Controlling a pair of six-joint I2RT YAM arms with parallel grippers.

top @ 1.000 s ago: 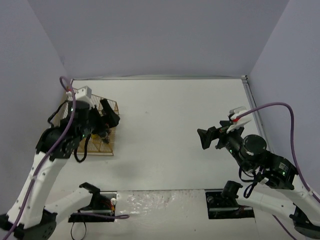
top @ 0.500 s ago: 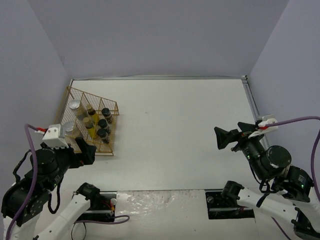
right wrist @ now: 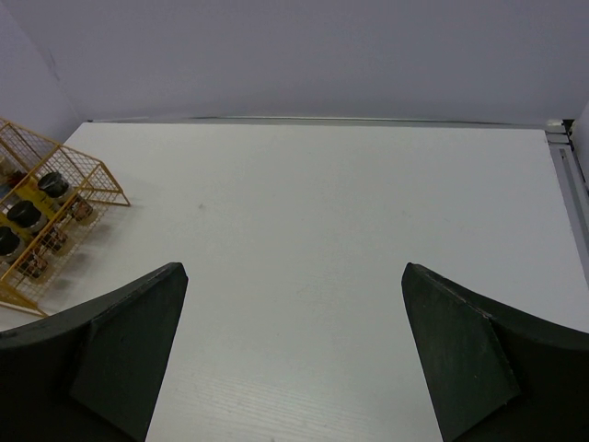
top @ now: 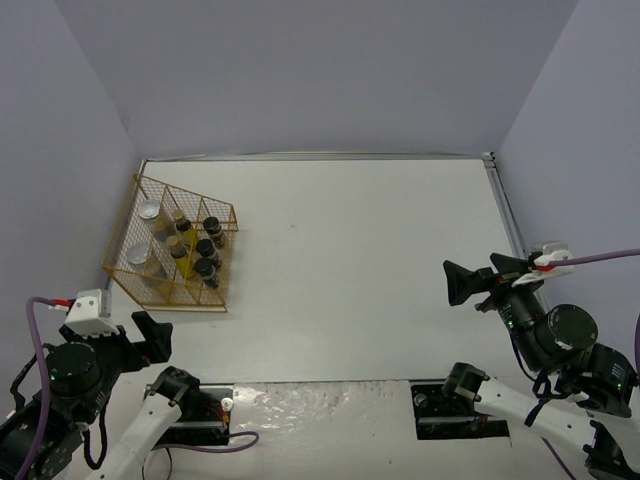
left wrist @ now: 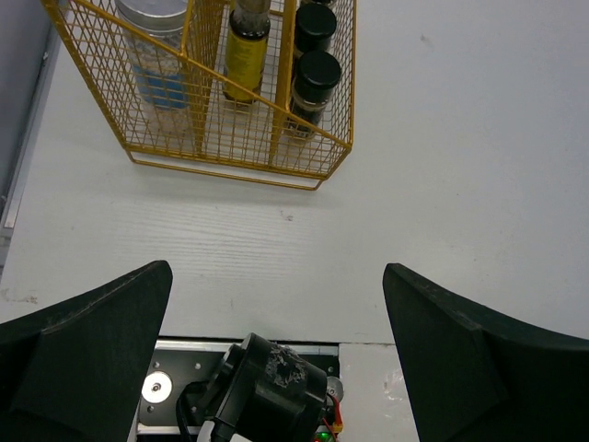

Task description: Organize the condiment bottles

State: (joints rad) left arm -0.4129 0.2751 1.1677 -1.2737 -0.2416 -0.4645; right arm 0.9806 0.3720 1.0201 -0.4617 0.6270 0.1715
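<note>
1. The white table (top: 350, 250) has both arm bases at its near edge.
2. The right arm (top: 560, 345) is folded low at the near right corner. The right gripper (top: 483, 272) points left, jaws spread wide and empty.
3. The left arm (top: 60, 385) crouches at the near left corner. The left gripper (left wrist: 276, 281) faces the rack, jaws wide and empty.
4. The gold wire rack (top: 125, 275) sits at the table's left edge.
5. The condiment bottles (top: 205, 248) stand upright in its compartments.

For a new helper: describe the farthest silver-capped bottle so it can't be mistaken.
Find the gold wire rack at the table's left edge. In its leftmost lane, the silver-capped bottle stands at the far end. It is wide and silver-topped, unlike the slim yellow bottles and black-capped jars alongside; its twin stands nearer.
</note>
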